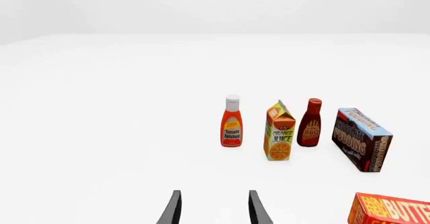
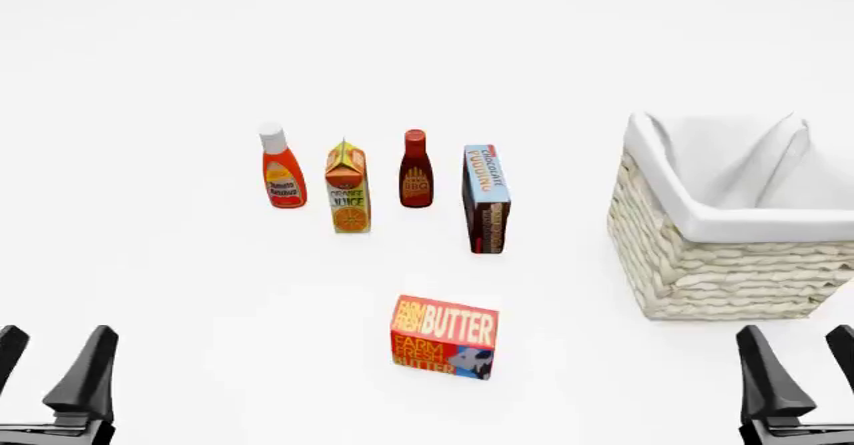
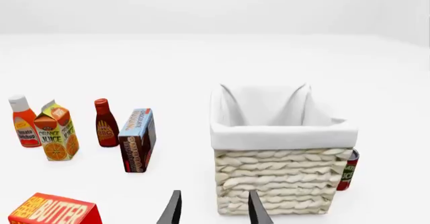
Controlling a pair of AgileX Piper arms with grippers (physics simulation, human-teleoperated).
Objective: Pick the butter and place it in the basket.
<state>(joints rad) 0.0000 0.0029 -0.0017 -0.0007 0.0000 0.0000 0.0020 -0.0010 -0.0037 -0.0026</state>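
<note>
The basket (image 2: pixel 721 265) is woven of rough cream wicker and lined with smooth white cloth (image 2: pixel 727 180). The butter (image 2: pixel 445 337) is boxed in printed matt card, as are the juice carton (image 2: pixel 348 187) and pudding box (image 2: pixel 486 199). The table (image 2: pixel 160 285) is rendered plain, smooth and matt white. The gripper fingers (image 2: pixel 83 375) are shown in smooth black.

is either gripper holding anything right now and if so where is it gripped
Nothing is held. The left gripper and right gripper are open and empty; the butter sits untouched.
</note>
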